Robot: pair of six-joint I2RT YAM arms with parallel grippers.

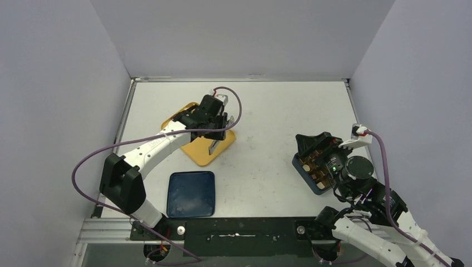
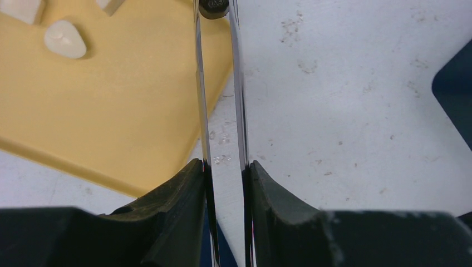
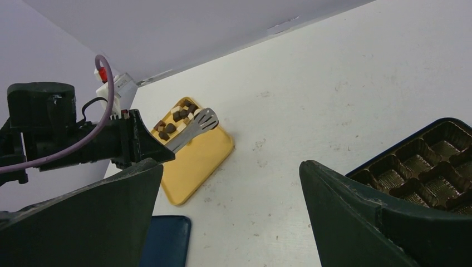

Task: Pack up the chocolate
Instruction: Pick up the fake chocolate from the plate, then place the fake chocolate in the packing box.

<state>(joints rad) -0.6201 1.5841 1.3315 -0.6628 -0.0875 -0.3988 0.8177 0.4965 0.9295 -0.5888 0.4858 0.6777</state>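
As seen from above, left gripper [image 1: 218, 132] stretched out over a yellow tray [image 1: 192, 150] on the left half of the table [image 1: 278, 117], closed on a pair of metal tongs [image 1: 214, 146], a bright strip of them poking out above the tray. Tray's load hidden here under the arm. Blue lid [image 1: 191, 193] flat on the table near the left base, apart from the tray. On the right, right gripper [image 1: 316, 142] poised over a dark blue box [image 1: 309, 181] with a brown moulded insert; spread of its jaws hard to judge from this angle.

Through the left wrist camera, two black fingers [image 2: 181, 192] pressed against the outer faces of the tongs, both metal arms squeezed narrow between them and running away toward the top edge. Something small, dark and round between the tips there, too cropped to name. Left of the tongs, the tray with cream-white pieces of chocolate [image 2: 65, 39] toward its far corner. Right of them, bare table and a corner of the box.

Through the right wrist camera, own fingers [image 3: 356, 211] spread wide, nothing between them but table. Insert cells at the lower right seemingly unfilled. Across the table, a heap of dark, light-brown and white chocolate at the tray's far end, the tongs' flat slotted head right at the heap; contact impossible to tell.
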